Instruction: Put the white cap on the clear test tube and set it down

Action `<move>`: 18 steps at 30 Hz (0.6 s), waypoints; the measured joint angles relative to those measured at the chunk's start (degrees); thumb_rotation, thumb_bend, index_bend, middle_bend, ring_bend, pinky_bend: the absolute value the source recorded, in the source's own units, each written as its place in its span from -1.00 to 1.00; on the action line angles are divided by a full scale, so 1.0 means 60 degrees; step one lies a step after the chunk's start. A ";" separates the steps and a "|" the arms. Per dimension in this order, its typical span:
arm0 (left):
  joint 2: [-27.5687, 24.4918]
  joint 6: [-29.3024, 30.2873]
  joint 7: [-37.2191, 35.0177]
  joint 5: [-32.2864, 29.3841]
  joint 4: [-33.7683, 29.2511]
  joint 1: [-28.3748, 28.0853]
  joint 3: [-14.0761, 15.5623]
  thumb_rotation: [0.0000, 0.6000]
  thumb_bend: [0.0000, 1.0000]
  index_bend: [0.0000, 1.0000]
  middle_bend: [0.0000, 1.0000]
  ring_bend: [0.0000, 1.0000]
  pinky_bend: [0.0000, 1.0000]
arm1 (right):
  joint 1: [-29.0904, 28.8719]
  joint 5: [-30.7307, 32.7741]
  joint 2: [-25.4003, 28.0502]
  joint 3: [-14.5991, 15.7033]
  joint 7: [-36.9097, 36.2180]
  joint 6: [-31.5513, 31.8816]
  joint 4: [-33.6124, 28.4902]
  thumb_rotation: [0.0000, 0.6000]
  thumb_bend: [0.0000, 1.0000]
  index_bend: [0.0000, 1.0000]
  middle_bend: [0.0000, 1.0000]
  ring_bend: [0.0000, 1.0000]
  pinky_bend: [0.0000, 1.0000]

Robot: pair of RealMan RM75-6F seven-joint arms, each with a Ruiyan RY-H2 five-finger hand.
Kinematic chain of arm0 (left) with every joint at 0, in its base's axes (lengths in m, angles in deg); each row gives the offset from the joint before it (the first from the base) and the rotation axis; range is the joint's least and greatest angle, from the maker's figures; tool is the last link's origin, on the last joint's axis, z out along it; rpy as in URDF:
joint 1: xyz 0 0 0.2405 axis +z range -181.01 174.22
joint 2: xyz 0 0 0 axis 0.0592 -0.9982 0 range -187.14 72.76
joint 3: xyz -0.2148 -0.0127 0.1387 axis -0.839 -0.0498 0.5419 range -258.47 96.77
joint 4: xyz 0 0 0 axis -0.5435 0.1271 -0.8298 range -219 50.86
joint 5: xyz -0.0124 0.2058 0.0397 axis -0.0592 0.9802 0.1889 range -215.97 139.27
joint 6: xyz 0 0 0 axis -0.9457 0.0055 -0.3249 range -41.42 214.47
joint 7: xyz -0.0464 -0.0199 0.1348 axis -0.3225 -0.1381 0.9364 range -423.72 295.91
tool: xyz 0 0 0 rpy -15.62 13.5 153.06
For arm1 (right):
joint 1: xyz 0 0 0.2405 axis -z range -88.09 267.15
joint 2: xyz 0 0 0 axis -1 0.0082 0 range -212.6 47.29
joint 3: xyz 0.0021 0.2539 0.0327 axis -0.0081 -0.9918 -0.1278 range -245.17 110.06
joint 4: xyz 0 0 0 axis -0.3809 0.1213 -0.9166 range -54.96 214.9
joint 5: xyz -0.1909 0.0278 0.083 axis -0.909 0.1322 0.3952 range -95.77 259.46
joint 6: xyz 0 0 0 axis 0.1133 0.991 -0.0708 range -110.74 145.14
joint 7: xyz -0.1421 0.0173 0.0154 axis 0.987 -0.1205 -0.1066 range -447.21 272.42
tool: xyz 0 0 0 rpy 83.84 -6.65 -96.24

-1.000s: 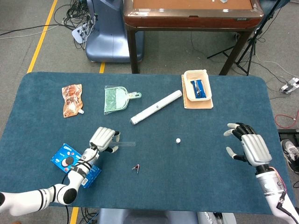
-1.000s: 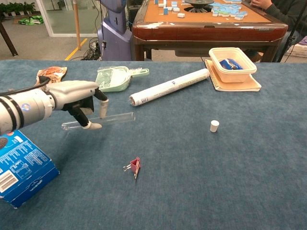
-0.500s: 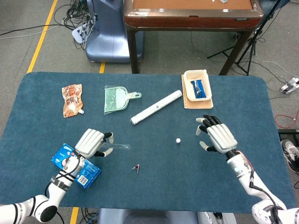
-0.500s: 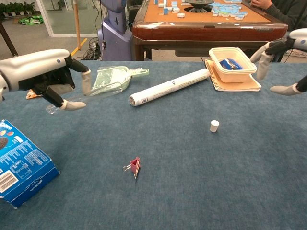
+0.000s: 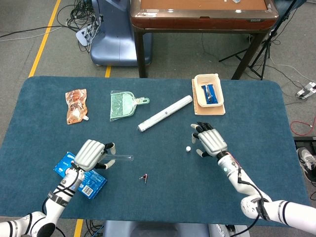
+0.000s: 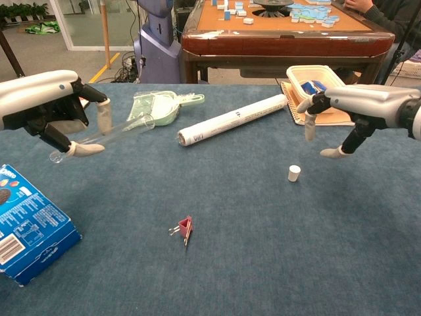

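Clear test tube (image 6: 99, 137), one, is gripped by left hand (image 5: 92, 153) fingers; one white cap (image 6: 293, 173) lies below the right hand's (image 6: 352, 108) spread, empty fingers, well away from one binder clip (image 6: 185, 228).

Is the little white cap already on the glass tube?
No, the white cap sits alone on the table, while the left robot hand holds the tube up, uncapped.
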 measured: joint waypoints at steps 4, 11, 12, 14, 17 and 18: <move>0.0032 -0.0020 -0.0038 0.0041 0.0051 0.0066 0.0050 1.00 -0.49 0.18 1.00 1.00 1.00 | -0.0306 0.0300 -0.0500 0.0054 0.0159 -0.0199 0.0531 1.00 -0.41 -0.07 -0.78 -1.00 -0.81; 0.0002 -0.0023 -0.0070 0.0098 0.0042 0.0122 0.0027 1.00 -0.49 0.19 1.00 1.00 1.00 | -0.0693 0.0815 -0.1020 0.0179 0.0407 -0.0450 0.1159 1.00 -0.47 -0.07 -0.78 -1.00 -0.81; 0.0004 -0.0032 -0.0070 0.0111 0.0045 0.0124 0.0024 1.00 -0.49 0.19 1.00 1.00 1.00 | -0.0720 0.0848 -0.1069 0.0198 0.0435 -0.0462 0.1220 1.00 -0.47 -0.07 -0.78 -1.00 -0.81; 0.0017 -0.0038 -0.0070 0.0135 0.0045 0.0129 0.0025 1.00 -0.49 0.19 1.00 1.00 1.00 | -0.0790 0.0950 -0.1190 0.0234 0.0476 -0.0494 0.1378 1.00 -0.47 -0.07 -0.78 -1.00 -0.81; 0.0041 -0.0041 -0.0081 0.0181 0.0041 0.0144 0.0027 1.00 -0.49 0.19 1.00 1.00 1.00 | -0.0888 0.1044 -0.1334 0.0278 0.0508 -0.0531 0.1562 1.00 -0.46 -0.07 -0.78 -1.00 -0.81; 0.0045 -0.0046 -0.0072 0.0188 0.0039 0.0148 0.0028 1.00 -0.49 0.19 1.00 1.00 1.00 | -0.0916 0.1060 -0.1370 0.0294 0.0525 -0.0537 0.1613 1.00 -0.45 -0.07 -0.78 -1.00 -0.81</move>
